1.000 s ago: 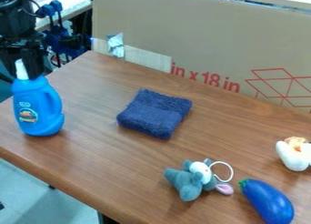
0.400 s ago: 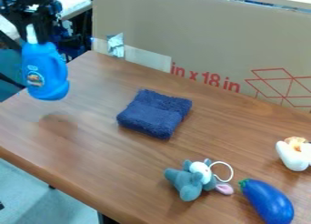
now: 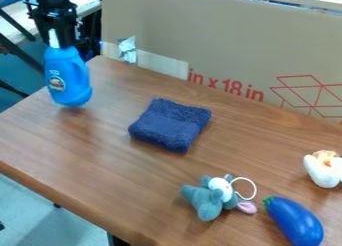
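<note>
The blue bottle (image 3: 67, 77) is upright at the far left of the desk (image 3: 120, 190), close to the edge, its handle side turned toward the cloth. The black hand (image 3: 56, 40) is closed on its white cap (image 3: 53, 38), gripping from above. The base is at or just over the wood; I cannot tell whether it touches.

The step in hand looks like carrying or placing the bottle while it is held by the top. The next move, I would judge, calls for a steady grip and a level bottle, since a body hanging below a narrow cap could swing or tip, more so this near the edge.

The biggest obstacle is the cardboard panel (image 3: 220, 45) standing along the back of the desk, which limits room on that side. Next in size, the folded navy cloth (image 3: 170, 125) lies to the right of the bottle, apart from it, and its soft, raised pile could catch the base. The purple-blue eggplant (image 3: 294, 222), the gray plush toy (image 3: 210, 197) and the small white toy (image 3: 324, 174) lie farther off, toward the near right.
</note>
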You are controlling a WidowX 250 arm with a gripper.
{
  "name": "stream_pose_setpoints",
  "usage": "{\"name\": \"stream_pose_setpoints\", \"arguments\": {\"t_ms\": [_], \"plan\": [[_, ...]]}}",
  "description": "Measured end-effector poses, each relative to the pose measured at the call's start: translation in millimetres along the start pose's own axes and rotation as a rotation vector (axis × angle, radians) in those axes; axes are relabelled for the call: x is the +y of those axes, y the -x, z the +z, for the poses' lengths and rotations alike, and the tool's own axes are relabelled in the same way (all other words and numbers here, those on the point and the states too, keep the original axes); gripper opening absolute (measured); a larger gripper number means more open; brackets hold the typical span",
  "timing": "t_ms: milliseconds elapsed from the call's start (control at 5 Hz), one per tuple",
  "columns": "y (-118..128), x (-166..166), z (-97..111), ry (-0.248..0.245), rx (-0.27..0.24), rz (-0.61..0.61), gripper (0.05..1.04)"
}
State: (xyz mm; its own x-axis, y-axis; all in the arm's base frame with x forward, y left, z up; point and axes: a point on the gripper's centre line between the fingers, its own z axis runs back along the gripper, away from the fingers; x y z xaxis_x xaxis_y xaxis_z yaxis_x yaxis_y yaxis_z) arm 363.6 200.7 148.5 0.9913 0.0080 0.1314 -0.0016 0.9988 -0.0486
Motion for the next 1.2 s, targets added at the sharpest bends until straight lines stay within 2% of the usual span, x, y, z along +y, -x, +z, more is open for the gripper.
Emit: {"name": "stream_pose_setpoints", "arguments": {"t_ms": [400,600,800,1000,1200], "plan": [[-54.3,-0.1,-8.5,0.024,-0.024,-0.100,0.515],[-69.4,-9.1,-10.8,0.028,-0.023,-0.124,0.515],[-74.8,-15.6,-17.0,0.029,-0.024,-0.124,0.515],[-71.5,-15.1,-20.7,0.034,-0.017,-0.111,0.561],[-63.0,-14.3,-23.2,0.045,0.013,-0.088,0.877]]}}
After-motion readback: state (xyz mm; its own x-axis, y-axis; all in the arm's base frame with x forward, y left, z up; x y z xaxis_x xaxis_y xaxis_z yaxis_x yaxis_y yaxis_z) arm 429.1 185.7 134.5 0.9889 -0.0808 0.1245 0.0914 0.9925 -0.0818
